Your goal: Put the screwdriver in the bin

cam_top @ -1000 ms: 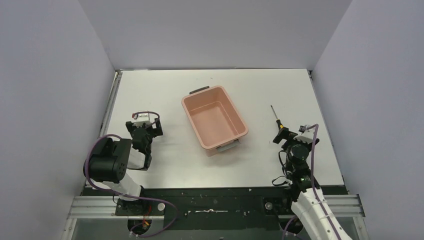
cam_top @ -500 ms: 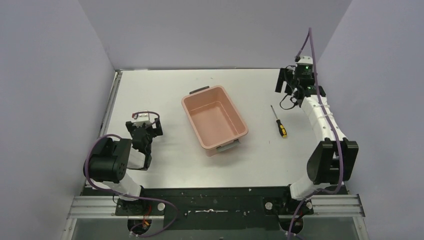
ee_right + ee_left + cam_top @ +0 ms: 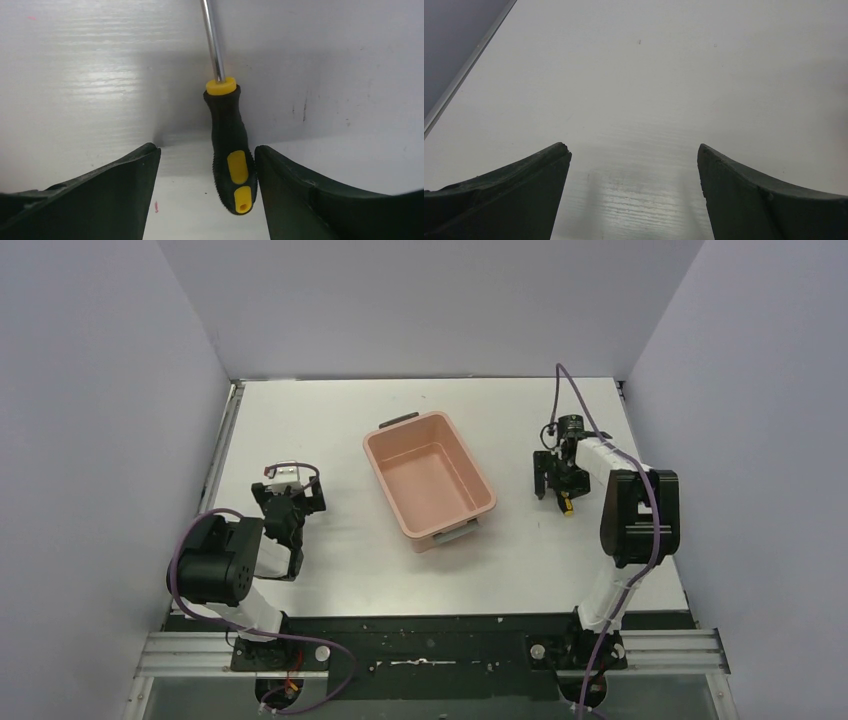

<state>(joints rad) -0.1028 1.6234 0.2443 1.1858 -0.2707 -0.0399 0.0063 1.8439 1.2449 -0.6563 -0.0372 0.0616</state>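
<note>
The screwdriver [image 3: 231,150] lies flat on the white table, black handle with yellow inserts toward me and metal shaft pointing away. My right gripper [image 3: 206,150] is open and straddles the handle. Its right finger [image 3: 300,195] is against the handle, while the left finger [image 3: 115,192] stands well clear. From above, the right gripper [image 3: 552,483] covers most of the screwdriver [image 3: 567,506], which lies right of the salmon-pink bin [image 3: 385,455]. The bin holds nothing. My left gripper [image 3: 285,510] rests left of the bin, open [image 3: 634,150] over bare table.
Grey walls close in the table on the left, back and right. A metal edge strip [image 3: 469,55] runs along the table's left side near the left gripper. The bin's grey handles [image 3: 455,532] sit at its short ends.
The right arm has swung from the far back right corner down onto the screwdriver, and its jaws have narrowed around the handle. The left arm and the bin have not moved.
</note>
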